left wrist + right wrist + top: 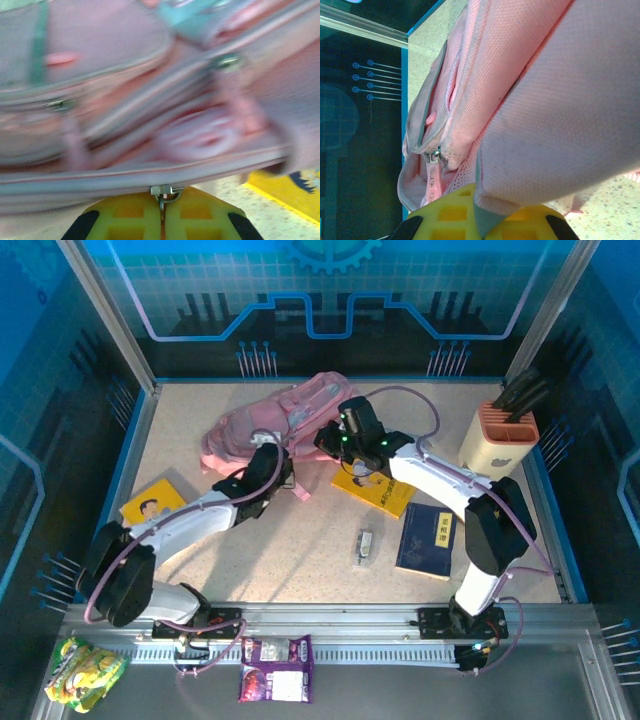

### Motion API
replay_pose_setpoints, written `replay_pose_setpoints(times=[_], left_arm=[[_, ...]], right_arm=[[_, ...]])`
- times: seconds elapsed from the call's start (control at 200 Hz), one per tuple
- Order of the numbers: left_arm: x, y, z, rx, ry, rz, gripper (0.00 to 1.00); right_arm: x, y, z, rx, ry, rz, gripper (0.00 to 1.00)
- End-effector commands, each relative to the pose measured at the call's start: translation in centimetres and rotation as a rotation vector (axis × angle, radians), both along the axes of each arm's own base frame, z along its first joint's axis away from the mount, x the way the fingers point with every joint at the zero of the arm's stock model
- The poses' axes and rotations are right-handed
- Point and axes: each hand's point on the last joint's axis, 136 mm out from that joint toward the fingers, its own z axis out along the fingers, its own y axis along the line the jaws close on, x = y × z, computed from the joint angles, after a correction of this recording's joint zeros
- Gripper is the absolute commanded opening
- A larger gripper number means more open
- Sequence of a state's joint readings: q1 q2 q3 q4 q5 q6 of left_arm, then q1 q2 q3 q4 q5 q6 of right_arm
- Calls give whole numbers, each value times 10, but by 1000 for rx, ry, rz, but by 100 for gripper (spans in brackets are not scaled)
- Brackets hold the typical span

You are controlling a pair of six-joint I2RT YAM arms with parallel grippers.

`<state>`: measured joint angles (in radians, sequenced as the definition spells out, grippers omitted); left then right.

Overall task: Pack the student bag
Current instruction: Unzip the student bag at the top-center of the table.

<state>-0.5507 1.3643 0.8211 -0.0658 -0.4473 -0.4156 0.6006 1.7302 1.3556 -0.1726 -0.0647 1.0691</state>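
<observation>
The student bag, pink with pale panels, lies at the back middle of the table. My left gripper is at its near edge. In the left wrist view the yellow fingers are shut on a metal zip pull of the blurred student bag. My right gripper is at the bag's right end. In the right wrist view it is shut on a teal-edged fold of the bag's fabric. A pink zip tab hangs beside it.
A yellow book lies under the right arm, a blue book to its right, and another yellow book at the left. A small packet lies mid-table. A holder with dark handles stands back right. Snack packets sit on the front ledge.
</observation>
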Motion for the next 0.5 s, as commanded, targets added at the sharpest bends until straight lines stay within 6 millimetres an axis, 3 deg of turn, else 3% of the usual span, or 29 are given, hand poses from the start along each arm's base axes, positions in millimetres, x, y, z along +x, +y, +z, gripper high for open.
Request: replay_pose_setpoints(times=[0.0,0.1,0.21,0.495], left_arm=[[-28,36,-25,47,115,64,0],[-42,39,-28,15,154,48,0],[-53,28,-28,-38,192,-18,0],[-51,-34,-16,-251,279,-131,0]], right_arm=[[18,-21,35,37,-74,5,0],[27,-24,32,43,-56,32,0],[41,-25,25,48,-40,63,0],[76,-28,2,12,11,105,0]])
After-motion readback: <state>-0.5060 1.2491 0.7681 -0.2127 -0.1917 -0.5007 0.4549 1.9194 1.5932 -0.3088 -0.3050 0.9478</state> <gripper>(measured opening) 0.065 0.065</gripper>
